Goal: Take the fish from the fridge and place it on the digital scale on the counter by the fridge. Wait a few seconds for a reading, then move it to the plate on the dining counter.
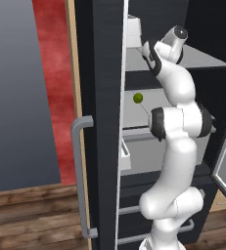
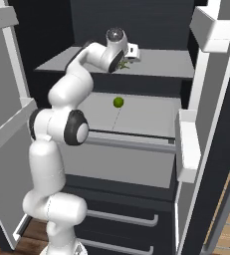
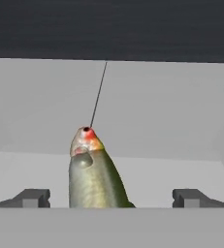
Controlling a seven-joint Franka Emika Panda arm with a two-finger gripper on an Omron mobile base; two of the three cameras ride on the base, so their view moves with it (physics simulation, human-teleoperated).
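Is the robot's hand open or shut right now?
Open. In the hand view the fingertips stand far apart, with the fish lying between them, not pinched.

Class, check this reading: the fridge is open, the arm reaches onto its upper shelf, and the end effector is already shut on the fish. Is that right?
Not quite. In the hand view the end effector is open: its fingertips stand wide apart on either side of the fish, not closed on it. The rest holds: the fridge is open and the arm reaches onto its upper shelf.
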